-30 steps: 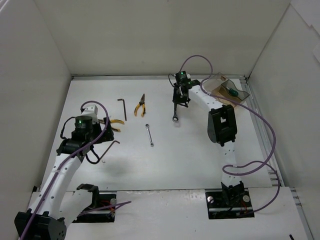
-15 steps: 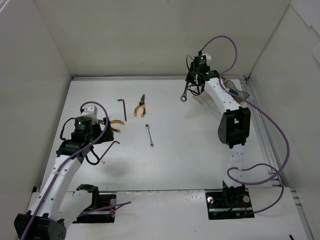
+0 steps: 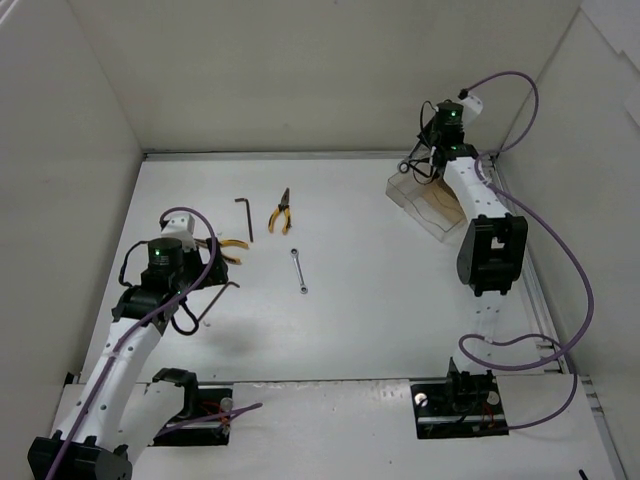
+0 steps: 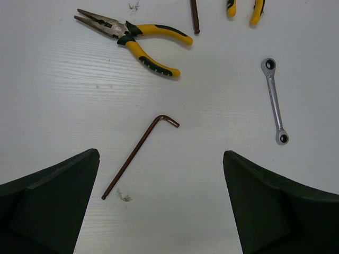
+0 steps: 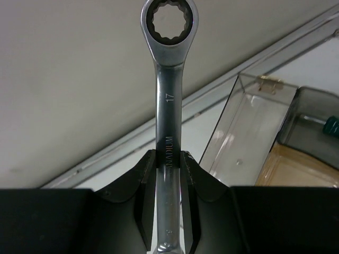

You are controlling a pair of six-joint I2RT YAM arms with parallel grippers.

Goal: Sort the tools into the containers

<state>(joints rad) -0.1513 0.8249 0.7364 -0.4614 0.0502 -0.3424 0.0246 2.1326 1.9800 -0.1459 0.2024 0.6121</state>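
Note:
My right gripper [image 5: 168, 156] is shut on the shaft of a large silver wrench [image 5: 168, 95], ring end pointing away. In the top view the right gripper [image 3: 427, 166] holds it above the far edge of the clear smoky box [image 3: 432, 205], at the back right. The box [image 5: 265, 137] has a tan bottom and a green screwdriver handle [image 5: 332, 125] shows inside. My left gripper [image 4: 160, 156] is open above a brown hex key [image 4: 139, 156]. Yellow pliers [image 4: 139, 43], a small silver wrench [image 4: 275, 100], a dark hex key [image 3: 245, 217] and second pliers [image 3: 281, 211] lie on the table.
White walls enclose the table on three sides; the box stands close to the right wall's rail [image 3: 515, 215]. Purple cables [image 3: 560, 250] loop off both arms. The near pliers [image 3: 232, 245] lie just beyond the left wrist.
My right arm has lifted the large wrench from the table's middle and swung it back and right, over the box. The left arm has barely moved.

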